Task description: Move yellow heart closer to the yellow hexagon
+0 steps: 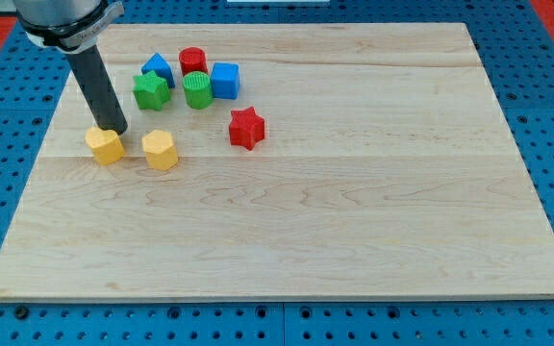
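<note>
Here, my tip (113, 128) touches the far side of the yellow heart (105, 145), near the surface's (354, 240) left edge. The yellow hexagon (160, 150) sits just right of it. There are no jaws. Open wood spreads right and near.

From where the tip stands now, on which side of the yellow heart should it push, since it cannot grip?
No claw here, so push, do not grip. Press the yellow heart on its flat face toward the view's left, and drive it to the view's right, where the yellow hexagon sits close beside it. My tip is at the heart's upper edge, so it likely must first go round to that left side.
</note>
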Tool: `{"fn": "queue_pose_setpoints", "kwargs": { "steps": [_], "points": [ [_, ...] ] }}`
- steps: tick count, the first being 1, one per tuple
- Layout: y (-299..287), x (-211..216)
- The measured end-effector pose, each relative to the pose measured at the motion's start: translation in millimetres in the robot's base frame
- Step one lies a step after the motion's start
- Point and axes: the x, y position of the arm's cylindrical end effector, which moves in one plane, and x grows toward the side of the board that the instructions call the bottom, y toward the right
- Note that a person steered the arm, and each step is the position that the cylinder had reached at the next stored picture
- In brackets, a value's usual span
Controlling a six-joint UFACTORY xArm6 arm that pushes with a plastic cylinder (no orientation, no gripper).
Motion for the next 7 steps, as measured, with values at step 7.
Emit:
{"fn": "queue_pose_setpoints", "kwargs": {
  "steps": [7],
  "points": [
    [-13.8, 30.4]
  ]
}}
